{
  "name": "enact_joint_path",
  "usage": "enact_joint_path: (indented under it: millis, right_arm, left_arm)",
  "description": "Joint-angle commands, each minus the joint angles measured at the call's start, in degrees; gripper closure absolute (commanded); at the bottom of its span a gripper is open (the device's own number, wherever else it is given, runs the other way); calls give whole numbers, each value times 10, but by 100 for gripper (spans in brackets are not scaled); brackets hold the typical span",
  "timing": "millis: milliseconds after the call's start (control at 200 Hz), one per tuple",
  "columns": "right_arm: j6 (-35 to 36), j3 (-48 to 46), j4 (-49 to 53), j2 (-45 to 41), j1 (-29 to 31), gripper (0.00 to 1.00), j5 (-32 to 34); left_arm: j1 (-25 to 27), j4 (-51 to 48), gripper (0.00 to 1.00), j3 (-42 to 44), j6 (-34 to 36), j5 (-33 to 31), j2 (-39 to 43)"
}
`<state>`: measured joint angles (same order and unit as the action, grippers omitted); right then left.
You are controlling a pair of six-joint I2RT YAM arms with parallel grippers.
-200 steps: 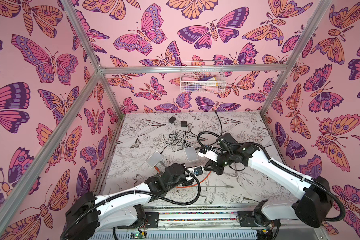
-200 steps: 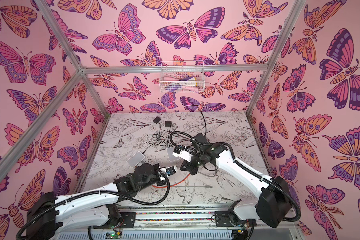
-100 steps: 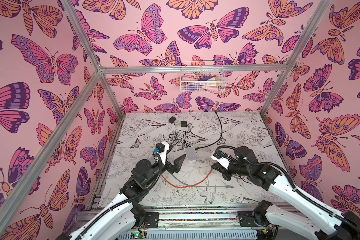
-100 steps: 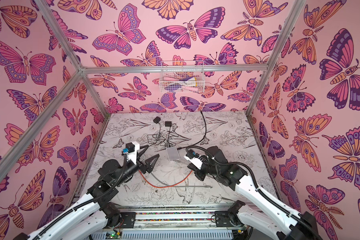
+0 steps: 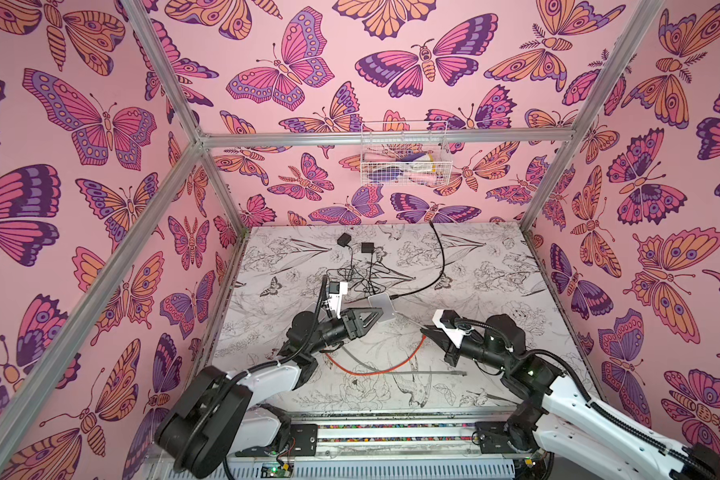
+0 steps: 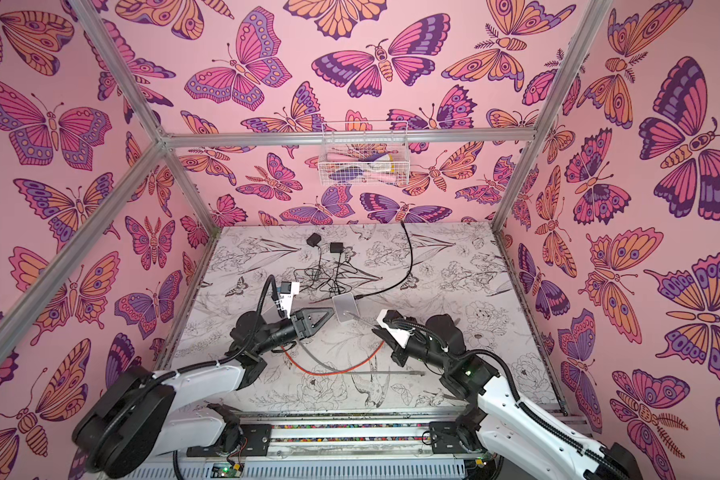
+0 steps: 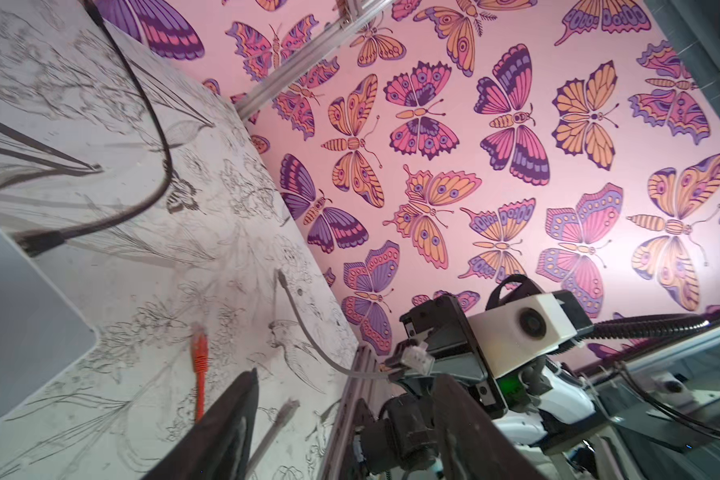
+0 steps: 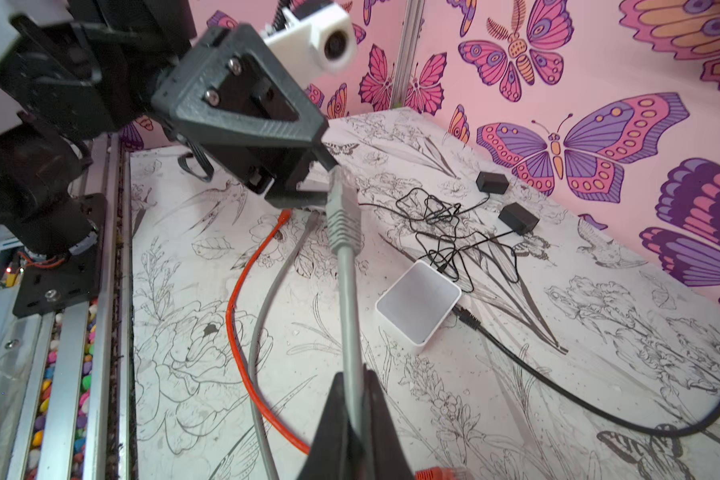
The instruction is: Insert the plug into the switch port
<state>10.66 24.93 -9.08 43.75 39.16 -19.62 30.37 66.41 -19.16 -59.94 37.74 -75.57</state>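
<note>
**Position.** The right end effector (image 8: 355,386) is clenched on the grey Ethernet cable (image 8: 347,291), behind the ribbed boot. The plug (image 8: 336,183) is held above the counter (image 5: 495,291), between the two arms and just near of the white switch (image 8: 418,305) at mid-counter. The left end effector (image 7: 345,374) is released and empty, its tips beside the switch.

**Handling.** The plug is probably light, with a fragile latch tab. The cable looks flexible, so the free length ahead of the grip may let the plug droop or twist. A hold on the stiffer boot should give better control. The switch looks light and smooth and is likely to slide when pushed, so brace it by its sides. The port face cannot be seen.
</note>
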Motion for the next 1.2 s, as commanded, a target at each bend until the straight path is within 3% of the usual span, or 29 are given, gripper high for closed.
enact_joint_path:
  millis: [0,421,847,1197]
  right_arm:
    - [-19,3,-58,11,6,100,-9]
    - [-47,9,-92,50,6,100,-40]
    - [-64,14,-96,73,10,100,-68]
    - [-71,20,-95,84,13,100,-64]
  left_arm:
    - [18,105,32,-19,-28,29,-18]
    - [31,108,39,-17,-16,11,-18]
    - [32,120,59,-25,-13,-2,-27]
    - [32,122,90,-27,-13,-2,-37]
